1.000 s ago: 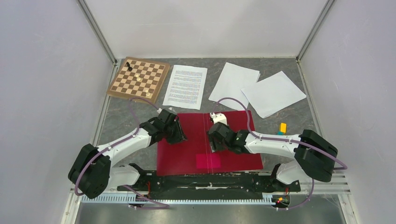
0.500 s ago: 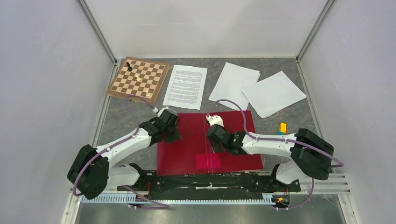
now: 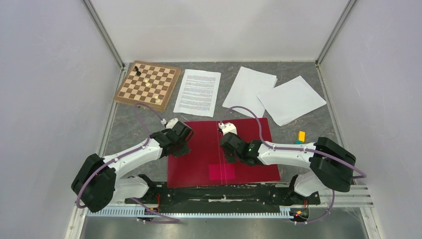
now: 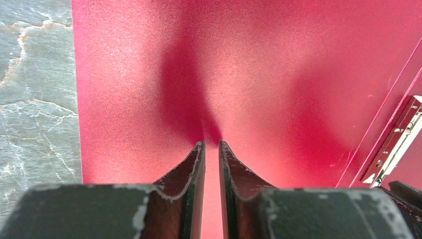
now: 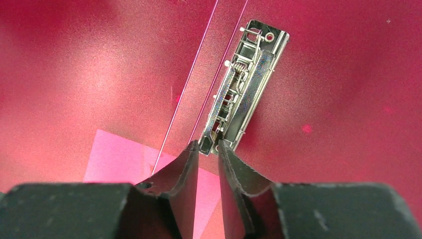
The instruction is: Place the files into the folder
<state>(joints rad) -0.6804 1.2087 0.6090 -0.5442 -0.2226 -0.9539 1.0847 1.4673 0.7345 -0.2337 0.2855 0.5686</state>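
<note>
The red folder point(image 3: 199, 162) lies open and flat at the near middle of the table, with its metal clip point(image 5: 244, 79) along the spine and a pink patch point(image 5: 119, 159) beside it. The files lie beyond it: one printed sheet point(image 3: 197, 92) and two blank white sheets point(image 3: 249, 89) point(image 3: 291, 99). My left gripper point(image 4: 211, 144) is shut and empty, close above the folder's bare left panel point(image 4: 149, 74). My right gripper point(image 5: 207, 144) is shut to a narrow gap, tips at the near end of the clip; I cannot tell if they touch it.
A brown-and-white chessboard point(image 3: 148, 83) with a few pieces sits at the back left. A small yellow and teal object point(image 3: 301, 136) lies right of the folder. Grey walls enclose the table on three sides.
My left gripper has drawn back to the left, toward the folder's left edge. My right gripper has barely moved over the clip. The folder and sheets have not moved.
</note>
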